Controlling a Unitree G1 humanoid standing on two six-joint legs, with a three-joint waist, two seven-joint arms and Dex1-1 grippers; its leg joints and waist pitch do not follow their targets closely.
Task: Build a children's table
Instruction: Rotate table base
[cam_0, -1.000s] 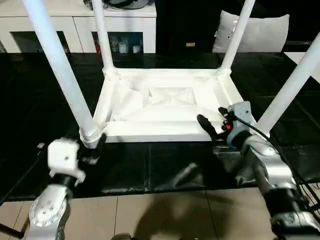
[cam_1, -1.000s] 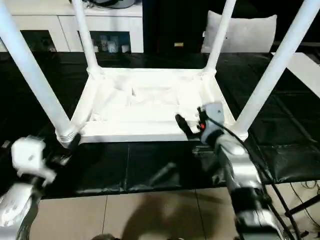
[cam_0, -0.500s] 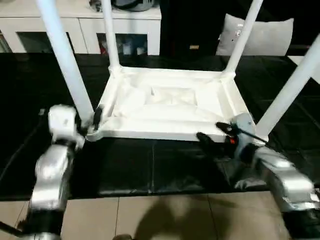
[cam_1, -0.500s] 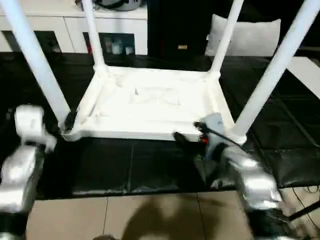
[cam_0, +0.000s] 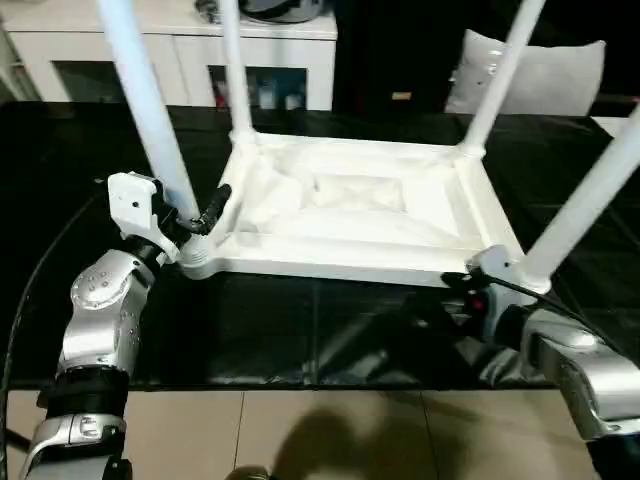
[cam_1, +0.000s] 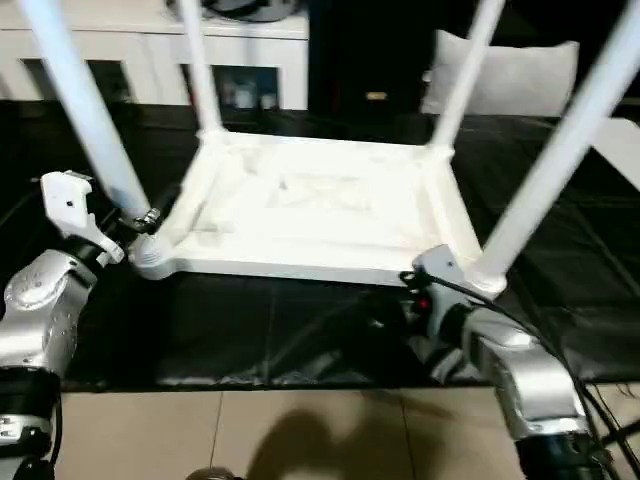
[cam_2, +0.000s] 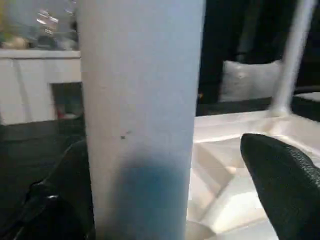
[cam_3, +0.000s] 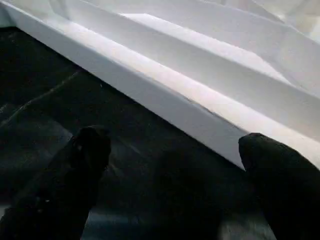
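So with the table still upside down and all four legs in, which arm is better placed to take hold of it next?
Probably the left. The left gripper stands open around the near-left leg, one finger on each side, just above its corner socket. The right gripper is open too, but faces the tabletop's near edge over the black mat, around nothing.

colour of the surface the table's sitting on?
Black, glossy surface under the white upside-down table; clearest in the left eye view.

All four legs (cam_0: 150, 110) of the upturned table (cam_0: 350, 215) run off the top edge, ends unseen. The right gripper (cam_3: 170, 170) fingertips sit in view in front of its own wrist from overhead.
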